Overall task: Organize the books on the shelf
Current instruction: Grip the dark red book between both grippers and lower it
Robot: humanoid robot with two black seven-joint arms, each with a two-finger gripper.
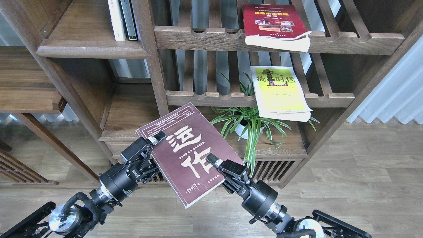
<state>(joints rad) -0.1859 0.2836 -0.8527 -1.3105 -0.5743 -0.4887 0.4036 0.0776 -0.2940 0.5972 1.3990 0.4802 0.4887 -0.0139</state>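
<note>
I hold the dark maroon book [189,150] with big white Chinese characters flat and tilted in front of the shelving unit. My left gripper [154,140] is shut on its left edge. My right gripper [214,162] is shut on its right edge. The yellow-green and white book [279,92] lies on the lower slatted rack, overhanging the front. The red book with small photos [274,24] lies on the upper slatted rack. The solid dark-brown shelf [87,38] is at the upper left.
Thin white-spined [116,19] and dark-green-spined [128,19] volumes stand at the right end of the solid shelf. A spider plant in a white pot [249,124] stands on the low cabinet behind the held book. A thick upright post [150,56] divides shelf from racks.
</note>
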